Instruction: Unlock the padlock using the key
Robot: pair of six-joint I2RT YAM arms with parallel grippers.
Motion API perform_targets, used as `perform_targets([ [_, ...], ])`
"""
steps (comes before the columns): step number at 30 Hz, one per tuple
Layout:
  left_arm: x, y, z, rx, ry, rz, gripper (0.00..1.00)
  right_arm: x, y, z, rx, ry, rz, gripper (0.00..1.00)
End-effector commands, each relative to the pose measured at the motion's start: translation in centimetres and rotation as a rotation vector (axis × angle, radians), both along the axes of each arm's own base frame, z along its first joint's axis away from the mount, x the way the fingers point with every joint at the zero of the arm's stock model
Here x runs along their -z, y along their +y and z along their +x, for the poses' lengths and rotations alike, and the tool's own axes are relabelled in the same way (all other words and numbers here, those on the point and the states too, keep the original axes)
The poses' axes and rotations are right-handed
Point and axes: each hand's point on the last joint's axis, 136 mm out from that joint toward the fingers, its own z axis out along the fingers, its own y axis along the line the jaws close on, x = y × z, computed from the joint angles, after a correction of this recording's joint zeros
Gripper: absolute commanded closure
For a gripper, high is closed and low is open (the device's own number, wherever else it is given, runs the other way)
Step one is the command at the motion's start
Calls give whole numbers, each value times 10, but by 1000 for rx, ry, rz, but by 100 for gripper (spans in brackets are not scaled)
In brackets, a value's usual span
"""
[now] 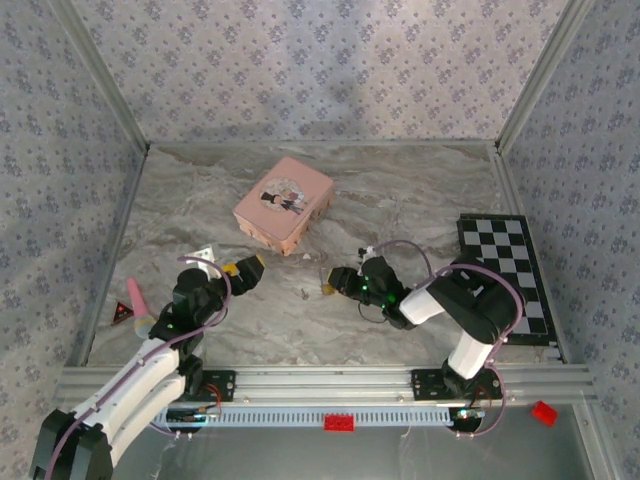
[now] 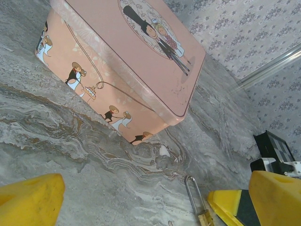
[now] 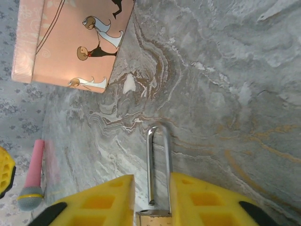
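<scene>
Brass padlock (image 3: 154, 219) is seen on the marbled desk (image 3: 225, 94), its body between the narrowly parted right fingers (image 3: 94, 207); whether it is clamped cannot be told. Left fingers (image 2: 28, 200) are held wide apart nearby, nothing gripped. Pink box (image 1: 284, 203) is set beyond the shackle

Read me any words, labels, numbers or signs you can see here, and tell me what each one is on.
None can be read. The pink box shows cartoon figures; any lettering around its lid picture is too blurred. The padlock shows no legible marking.
</scene>
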Motion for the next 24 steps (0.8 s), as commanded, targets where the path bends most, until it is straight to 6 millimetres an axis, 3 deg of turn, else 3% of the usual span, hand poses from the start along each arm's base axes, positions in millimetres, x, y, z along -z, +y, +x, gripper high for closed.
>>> perform_targets([
  [1,-12,0,4,-10,-27,-11,0,13,-19,-5,18,25,-94,68],
  [6,-12,0,5,-14,-25,-7,0,-4,-34,-3,26,-22,-171,61],
  [11,-21,9,8,-56,-8,59,0,-41,-56,0,-1,-138,-378,57],
  [20,-63,67,19,-278,-52,427,0,-134,-124,10,88,-486,-748,55],
  [22,-73,83,21,-357,-70,494,0,-152,-141,12,140,-549,-808,50],
  [24,-80,100,24,-466,-100,534,0,-162,-163,16,218,-574,-885,34],
])
